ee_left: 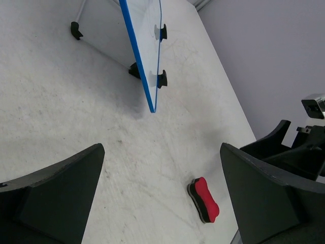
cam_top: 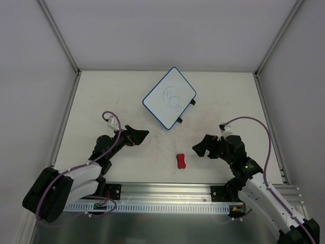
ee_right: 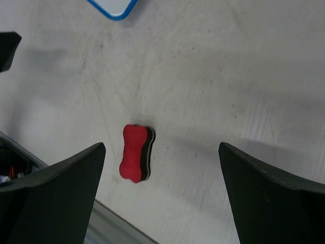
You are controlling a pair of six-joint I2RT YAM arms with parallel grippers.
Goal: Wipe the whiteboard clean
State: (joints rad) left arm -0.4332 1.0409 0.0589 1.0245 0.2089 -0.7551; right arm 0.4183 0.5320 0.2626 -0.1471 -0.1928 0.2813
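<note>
The whiteboard (cam_top: pixel 169 97), white with a thin blue rim and two black tabs, lies tilted at the table's back centre with faint scribbles on it. It also shows in the left wrist view (ee_left: pixel 144 40), and its corner shows in the right wrist view (ee_right: pixel 114 7). A small red bone-shaped eraser (cam_top: pixel 181 161) lies on the table between the arms, seen also in the left wrist view (ee_left: pixel 204 199) and the right wrist view (ee_right: pixel 134 152). My left gripper (cam_top: pixel 139 135) is open and empty, left of the eraser. My right gripper (cam_top: pixel 199 148) is open and empty, right of the eraser.
The white table (cam_top: pixel 117 101) is enclosed by pale walls with metal corner posts (cam_top: pixel 61 38). A metal rail (cam_top: pixel 167 195) runs along the near edge at the arm bases. Purple cables loop over both arms.
</note>
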